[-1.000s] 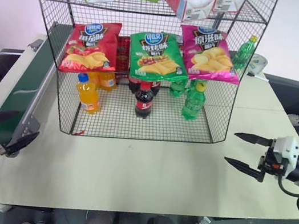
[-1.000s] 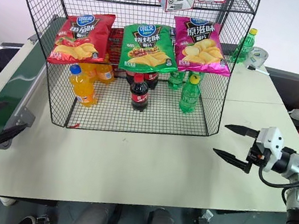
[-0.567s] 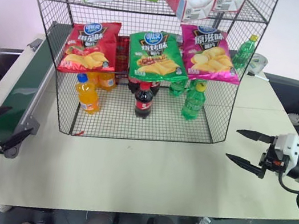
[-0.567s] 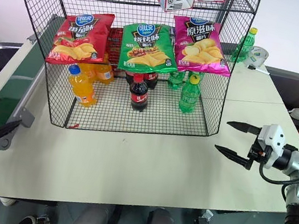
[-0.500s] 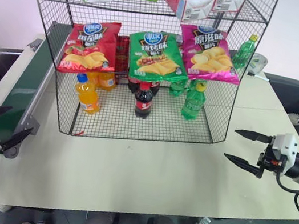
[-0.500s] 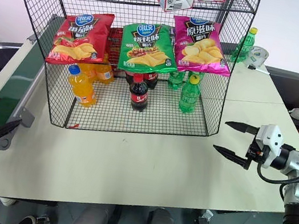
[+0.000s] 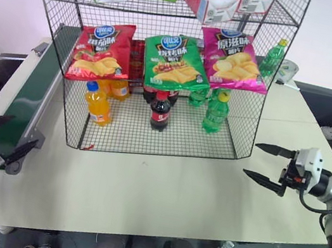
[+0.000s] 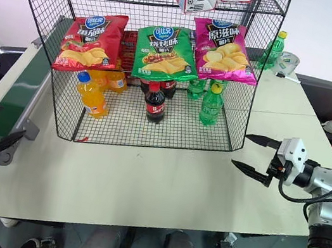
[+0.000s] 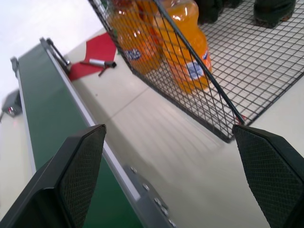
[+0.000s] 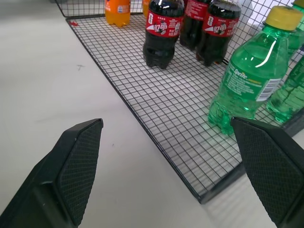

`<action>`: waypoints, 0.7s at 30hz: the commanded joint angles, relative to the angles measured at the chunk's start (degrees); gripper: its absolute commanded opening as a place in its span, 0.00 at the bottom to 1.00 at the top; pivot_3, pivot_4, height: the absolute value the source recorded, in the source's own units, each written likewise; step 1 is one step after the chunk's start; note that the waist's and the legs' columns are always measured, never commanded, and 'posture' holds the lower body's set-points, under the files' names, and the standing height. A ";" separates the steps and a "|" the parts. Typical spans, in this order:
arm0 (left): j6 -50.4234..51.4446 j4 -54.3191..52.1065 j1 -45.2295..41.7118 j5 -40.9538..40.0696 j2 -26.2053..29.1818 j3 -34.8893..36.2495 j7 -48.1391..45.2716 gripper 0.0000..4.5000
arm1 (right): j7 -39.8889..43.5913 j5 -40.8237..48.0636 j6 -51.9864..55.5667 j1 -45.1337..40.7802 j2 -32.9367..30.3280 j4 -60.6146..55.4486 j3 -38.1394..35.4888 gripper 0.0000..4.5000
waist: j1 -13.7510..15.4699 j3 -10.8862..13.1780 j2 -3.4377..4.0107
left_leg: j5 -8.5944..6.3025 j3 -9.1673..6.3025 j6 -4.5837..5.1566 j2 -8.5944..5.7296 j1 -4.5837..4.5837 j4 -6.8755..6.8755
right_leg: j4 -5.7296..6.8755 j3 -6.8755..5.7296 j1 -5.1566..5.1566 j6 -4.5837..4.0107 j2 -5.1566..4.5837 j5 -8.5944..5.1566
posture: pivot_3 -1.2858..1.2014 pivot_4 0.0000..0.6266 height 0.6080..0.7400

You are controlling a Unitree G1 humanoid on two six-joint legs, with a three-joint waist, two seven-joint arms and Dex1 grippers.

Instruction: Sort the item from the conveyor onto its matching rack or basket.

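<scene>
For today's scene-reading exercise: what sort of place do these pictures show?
Probably a mock shop set up for robot sorting practice: a black wire rack stocked with crisp bags and drink bottles, a green conveyor beside it, both on a pale table.

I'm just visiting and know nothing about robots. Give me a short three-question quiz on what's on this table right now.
1. True or false: the red crisp bag lies on the conveyor.
2. Which crisp bag hangs between the red and the pink crisp bag on the rack?
3. The left hand is: A) shut on a bottle B) open, beside the conveyor's near end C) inside the rack.

Key: 1 false; 2 the green crisp bag; 3 B.
</scene>
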 commanded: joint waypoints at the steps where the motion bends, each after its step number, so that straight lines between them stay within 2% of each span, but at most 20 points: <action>1: -0.85 0.47 -1.25 0.18 1.10 0.33 -0.14 0.98 | -0.62 0.58 -0.69 0.32 0.05 -2.48 -0.75 1.00 | 0.00 0.00 0.00 | 0.00 0.00 0.00 0.00 0.00 0.00 | 0.00 0.00 0.00 0.00 0.00 0.00 | 0.52 0.24 1.00; 11: -1.60 -0.15 -1.18 0.49 0.81 0.24 0.24 0.98 | -1.09 0.21 -0.83 0.14 0.55 -1.94 -0.40 1.00 | -0.06 0.00 0.00 | 0.01 0.00 -0.01 0.00 0.02 0.00 | 0.01 0.00 0.01 0.00 0.00 0.00 | 0.52 0.24 1.00; 14: -1.77 -0.23 -1.11 0.62 0.73 0.26 0.45 0.98 | -6.22 -2.62 0.62 -0.49 0.95 -2.13 0.44 1.00 | -0.08 0.00 0.00 | 0.01 0.01 -0.01 0.00 0.02 0.01 | 0.01 0.00 0.01 0.00 0.00 0.00 | 0.52 0.24 1.00; 21: -2.22 -0.37 -0.82 0.89 0.30 -0.18 0.51 0.98 | -6.58 -1.26 2.84 0.10 0.65 -4.00 0.96 1.00 | -0.08 0.00 0.00 | 0.01 0.01 -0.02 0.00 0.02 -0.01 | 0.02 0.00 0.00 0.01 0.01 0.00 | 0.52 0.24 1.00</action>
